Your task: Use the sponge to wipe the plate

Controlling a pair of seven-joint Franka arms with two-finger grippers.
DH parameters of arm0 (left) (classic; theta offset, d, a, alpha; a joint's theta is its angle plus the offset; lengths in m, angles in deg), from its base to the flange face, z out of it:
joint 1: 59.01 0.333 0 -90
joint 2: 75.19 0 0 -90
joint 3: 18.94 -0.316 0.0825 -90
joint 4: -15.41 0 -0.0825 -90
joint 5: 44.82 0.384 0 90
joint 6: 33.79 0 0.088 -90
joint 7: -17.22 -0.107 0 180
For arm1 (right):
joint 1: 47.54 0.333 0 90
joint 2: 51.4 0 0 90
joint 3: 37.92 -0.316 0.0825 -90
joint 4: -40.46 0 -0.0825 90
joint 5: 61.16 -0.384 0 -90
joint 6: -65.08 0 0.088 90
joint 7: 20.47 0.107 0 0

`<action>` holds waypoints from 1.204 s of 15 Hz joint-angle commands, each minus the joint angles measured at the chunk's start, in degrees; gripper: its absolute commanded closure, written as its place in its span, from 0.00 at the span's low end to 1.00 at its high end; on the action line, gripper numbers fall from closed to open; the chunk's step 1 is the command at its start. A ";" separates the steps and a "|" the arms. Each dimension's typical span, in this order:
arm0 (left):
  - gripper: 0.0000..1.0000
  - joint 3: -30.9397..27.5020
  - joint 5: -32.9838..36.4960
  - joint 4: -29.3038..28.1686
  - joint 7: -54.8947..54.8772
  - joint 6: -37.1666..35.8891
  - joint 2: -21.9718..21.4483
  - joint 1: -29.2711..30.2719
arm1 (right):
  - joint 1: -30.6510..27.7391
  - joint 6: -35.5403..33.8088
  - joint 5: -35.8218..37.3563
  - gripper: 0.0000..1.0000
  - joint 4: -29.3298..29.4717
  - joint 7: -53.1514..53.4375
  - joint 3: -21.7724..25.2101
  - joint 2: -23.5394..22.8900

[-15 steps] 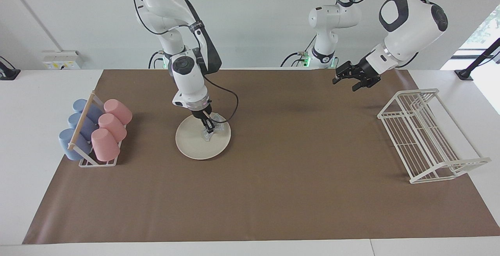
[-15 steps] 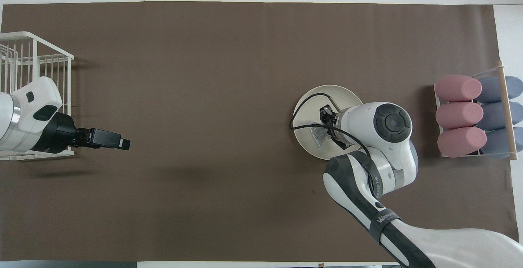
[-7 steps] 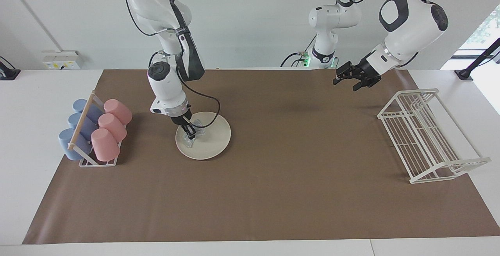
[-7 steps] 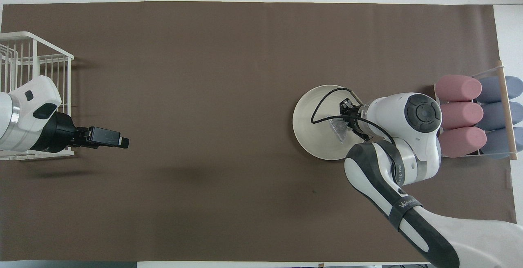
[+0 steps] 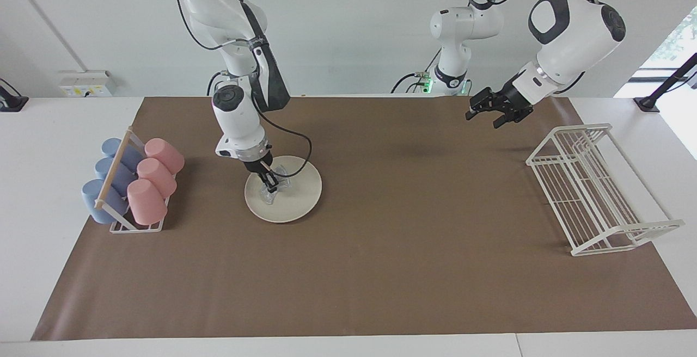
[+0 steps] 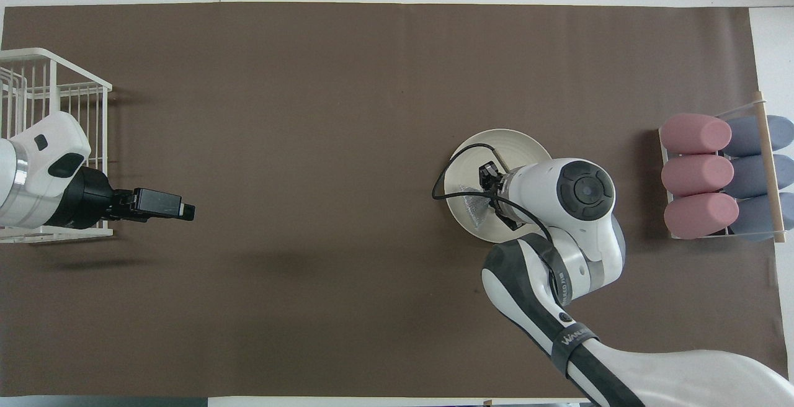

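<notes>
The cream-white plate [image 5: 298,200] lies on the brown mat beside the cup rack; it also shows in the overhead view [image 6: 491,142]. My right gripper [image 5: 270,185] reaches down onto the plate and is shut on the silvery-grey sponge [image 5: 272,195], pressing it on the plate. From overhead the right gripper [image 6: 490,193] and its wrist cover much of the plate, and the sponge [image 6: 472,207] shows by the fingers. My left gripper [image 5: 496,109] waits open and empty in the air over the mat near the wire rack; it also shows in the overhead view [image 6: 180,210].
A cup rack [image 5: 133,185] with pink and blue cups lying in it stands at the right arm's end of the table [image 6: 719,177]. A white wire dish rack [image 5: 593,188] stands at the left arm's end [image 6: 37,97]. A black cable loops over the plate.
My right gripper swept the sponge from the plate's middle toward the cup rack, then a little back toward the middle. The left arm has barely moved.
</notes>
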 commanded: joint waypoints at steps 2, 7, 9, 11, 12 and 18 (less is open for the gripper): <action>0.00 0.38 1.27 0.43 1.09 0.45 -0.50 0.55 | 1.26 2.38 -5.78 1.00 0.20 4.32 -0.64 -0.49; 0.00 0.38 1.27 0.70 1.09 0.71 -0.32 0.55 | 2.67 1.69 -7.13 1.00 3.43 4.85 -0.56 -0.75; 0.00 0.38 1.27 0.70 1.09 0.71 -0.32 0.46 | 3.38 -3.73 -7.04 1.00 8.17 6.51 -0.47 -0.75; 0.00 0.47 1.27 0.70 1.43 0.62 -0.41 0.46 | 3.38 -9.71 -6.95 1.00 13.01 7.65 -0.38 -0.57; 0.00 0.38 0.49 0.61 1.79 0.62 -0.41 0.55 | 3.38 -13.57 -6.60 1.00 16.07 9.32 -0.38 -0.57; 0.00 0.20 -18.91 -2.80 -0.92 0.45 -1.81 0.29 | 11.97 -36.18 3.48 1.00 35.94 26.00 -0.47 -0.83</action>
